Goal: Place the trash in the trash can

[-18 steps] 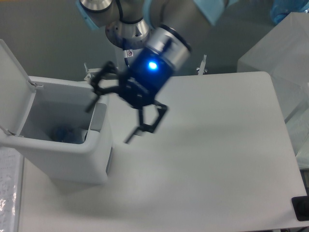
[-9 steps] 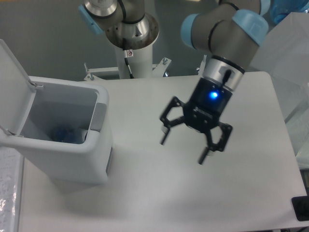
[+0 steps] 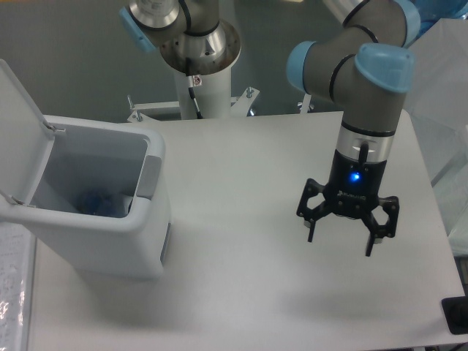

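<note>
1. The large white rectangular plastic trash can (image 3: 110,219) stands lid-up at the surface's (image 3: 241,292) left edge; something bluish, likely the bottle label, lies inside it.
2. Your gripper (image 3: 344,236) hangs well to the right, fingers spread apart, holding nothing.
3. You'll see no trash left on the surface.

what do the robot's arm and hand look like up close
The grey tubular arm has light-blue joint caps and a silver-and-black wrist section. The black two-finger hand has skeletal linkage fingers and a glowing blue light on its body. A thin cable runs down the white base column.
</note>
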You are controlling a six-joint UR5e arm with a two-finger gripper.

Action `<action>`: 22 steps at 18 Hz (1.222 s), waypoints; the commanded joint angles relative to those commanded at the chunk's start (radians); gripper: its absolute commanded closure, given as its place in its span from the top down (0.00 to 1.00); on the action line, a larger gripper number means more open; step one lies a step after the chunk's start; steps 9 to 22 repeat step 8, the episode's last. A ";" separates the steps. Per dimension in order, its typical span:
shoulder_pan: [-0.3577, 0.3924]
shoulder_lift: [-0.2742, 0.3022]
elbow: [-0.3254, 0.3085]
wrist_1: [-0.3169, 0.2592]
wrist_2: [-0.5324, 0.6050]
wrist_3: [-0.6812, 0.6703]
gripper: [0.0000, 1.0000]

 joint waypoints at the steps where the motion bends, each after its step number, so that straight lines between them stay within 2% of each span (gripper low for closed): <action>1: -0.002 -0.006 0.024 -0.054 0.050 0.061 1.00; 3: -0.027 -0.015 0.063 -0.164 0.152 0.182 1.00; 5: -0.038 -0.014 0.074 -0.204 0.195 0.250 1.00; 22: -0.038 -0.014 0.068 -0.211 0.212 0.255 1.00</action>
